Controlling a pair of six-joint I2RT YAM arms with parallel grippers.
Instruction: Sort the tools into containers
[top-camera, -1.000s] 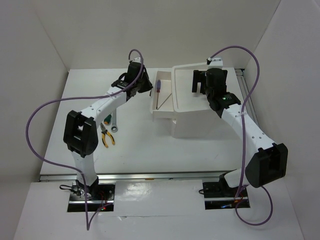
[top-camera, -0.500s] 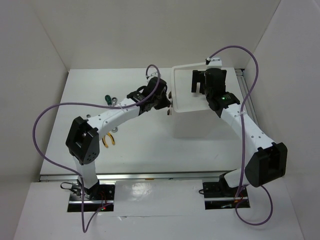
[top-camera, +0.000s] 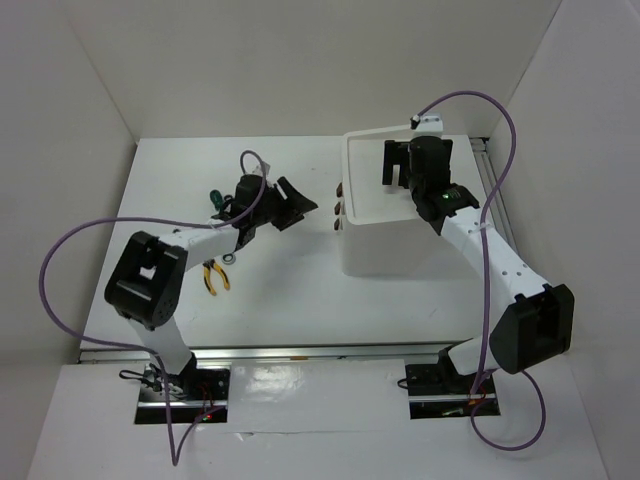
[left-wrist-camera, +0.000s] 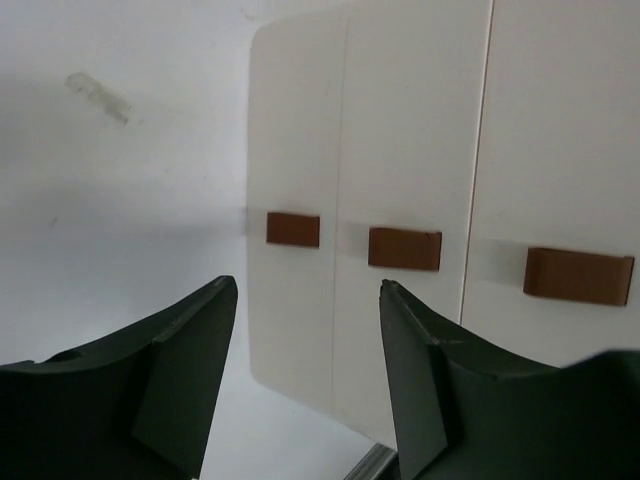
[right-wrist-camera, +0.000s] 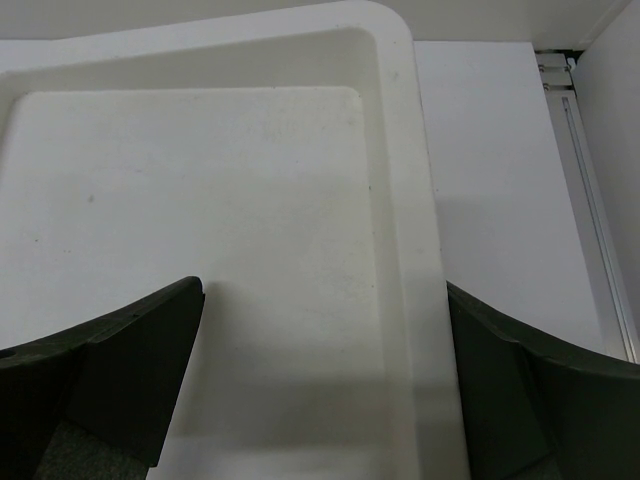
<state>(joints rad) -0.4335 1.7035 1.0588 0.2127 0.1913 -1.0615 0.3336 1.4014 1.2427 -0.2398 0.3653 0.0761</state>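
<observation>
Enclosing everything, matte white walls (top-camera: 300, 70) rise round a smooth white table (top-camera: 290, 290). On its right half stands the glossy plastic box unit (top-camera: 400, 250), with a round-cornered top tray (right-wrist-camera: 400, 200) and flat drawer fronts (left-wrist-camera: 410, 120) shut flush, each bearing a brown rectangular knob (left-wrist-camera: 404, 248). Over the tray hangs the right gripper (right-wrist-camera: 325, 288), jaws wide apart. Facing the knobs, the left gripper (left-wrist-camera: 305, 300) is parted too. Yellow-handled pliers (top-camera: 213, 277) and a green-handled screwdriver (top-camera: 212, 197) lie on the table's left half.

The overhead camera looks down on the table (top-camera: 280, 290); both wrist cameras closely face the white plastic drawer box (top-camera: 400, 250) it also shows.
</observation>
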